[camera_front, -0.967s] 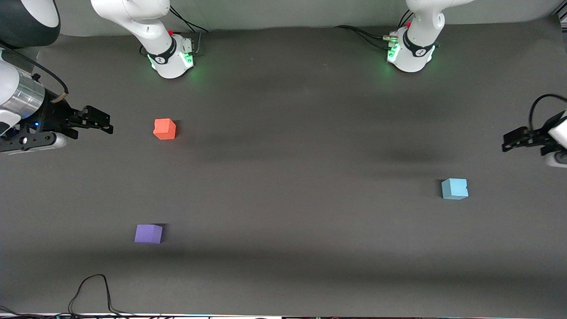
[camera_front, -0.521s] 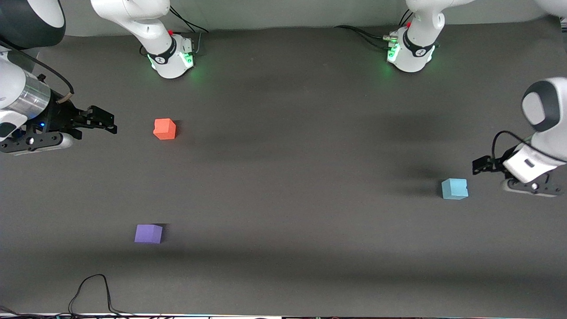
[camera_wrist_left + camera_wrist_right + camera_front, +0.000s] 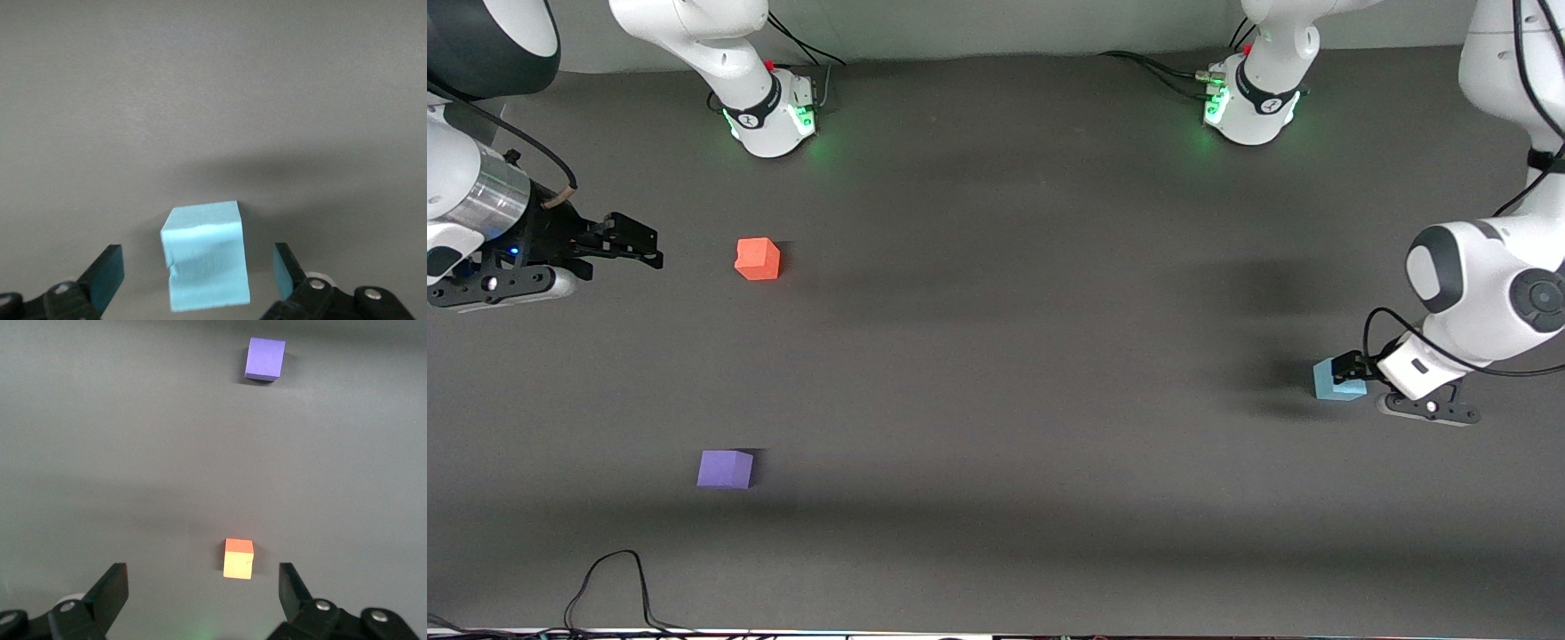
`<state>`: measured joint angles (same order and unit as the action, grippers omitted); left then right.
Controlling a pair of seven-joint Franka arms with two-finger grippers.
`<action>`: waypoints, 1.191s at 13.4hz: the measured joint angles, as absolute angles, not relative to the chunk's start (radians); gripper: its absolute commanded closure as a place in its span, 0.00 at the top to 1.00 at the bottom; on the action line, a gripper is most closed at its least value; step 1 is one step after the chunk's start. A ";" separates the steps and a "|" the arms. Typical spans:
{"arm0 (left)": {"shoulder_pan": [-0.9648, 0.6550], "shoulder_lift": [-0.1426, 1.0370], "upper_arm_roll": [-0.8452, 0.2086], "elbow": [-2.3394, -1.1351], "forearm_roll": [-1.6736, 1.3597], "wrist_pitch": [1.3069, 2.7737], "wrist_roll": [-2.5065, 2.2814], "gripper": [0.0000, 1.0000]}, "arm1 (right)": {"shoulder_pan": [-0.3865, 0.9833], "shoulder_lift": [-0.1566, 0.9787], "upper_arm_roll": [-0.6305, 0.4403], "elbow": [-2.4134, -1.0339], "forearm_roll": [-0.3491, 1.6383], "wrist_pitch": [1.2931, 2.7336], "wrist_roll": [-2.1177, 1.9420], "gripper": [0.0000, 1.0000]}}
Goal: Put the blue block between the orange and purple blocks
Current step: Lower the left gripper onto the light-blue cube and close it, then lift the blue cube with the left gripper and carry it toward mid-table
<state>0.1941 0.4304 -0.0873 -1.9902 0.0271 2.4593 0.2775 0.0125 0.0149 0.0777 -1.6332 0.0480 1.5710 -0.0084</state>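
The light blue block [image 3: 1332,384] rests on the dark table toward the left arm's end. My left gripper [image 3: 1350,366] is still above it and open. In the left wrist view the blue block [image 3: 205,263] stands between the two teal pads [image 3: 107,275] with a gap on each side of my left gripper [image 3: 198,267]. The orange block [image 3: 758,259] and the purple block [image 3: 725,469] lie toward the right arm's end, the purple one nearer the front camera. My right gripper [image 3: 640,246] hangs open beside the orange block [image 3: 238,559], empty; the purple block [image 3: 265,359] shows farther off from my right gripper [image 3: 200,587].
The two arm bases [image 3: 769,116] [image 3: 1249,107] stand along the table's back edge. A black cable [image 3: 618,578] loops on the table near the front edge, nearer the camera than the purple block. A wide stretch of bare mat [image 3: 1032,373] separates the blue block from the other two.
My left arm has swung in from the table's end and come down, so its open fingers are now above the blue block. The right gripper has shifted only slightly toward the orange block.
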 measured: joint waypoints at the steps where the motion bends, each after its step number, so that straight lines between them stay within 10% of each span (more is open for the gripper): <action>1: 0.192 0.447 -0.087 -1.991 0.027 2.480 0.278 1.00 | 0.012 0.015 0.077 -1.633 0.048 1.571 -0.008 1.00; 6: 0.192 0.507 -0.082 -1.993 0.034 2.541 0.278 1.00 | 0.012 0.015 0.072 -1.633 0.048 1.571 -0.008 1.00; 9: 0.194 0.509 -0.082 -1.993 0.036 2.542 0.278 0.54 | 0.012 0.015 0.071 -1.633 0.048 1.571 -0.008 1.00; 16: 0.193 0.503 -0.082 -1.967 0.037 2.466 0.277 0.45 | 0.012 0.015 0.071 -1.633 0.048 1.572 -0.008 1.00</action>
<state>0.1931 0.5030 -0.0821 -1.9672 0.0371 2.4663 0.2774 0.0120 0.0154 0.0706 -1.6333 0.0480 1.5718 -0.0084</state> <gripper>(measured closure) 0.546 0.000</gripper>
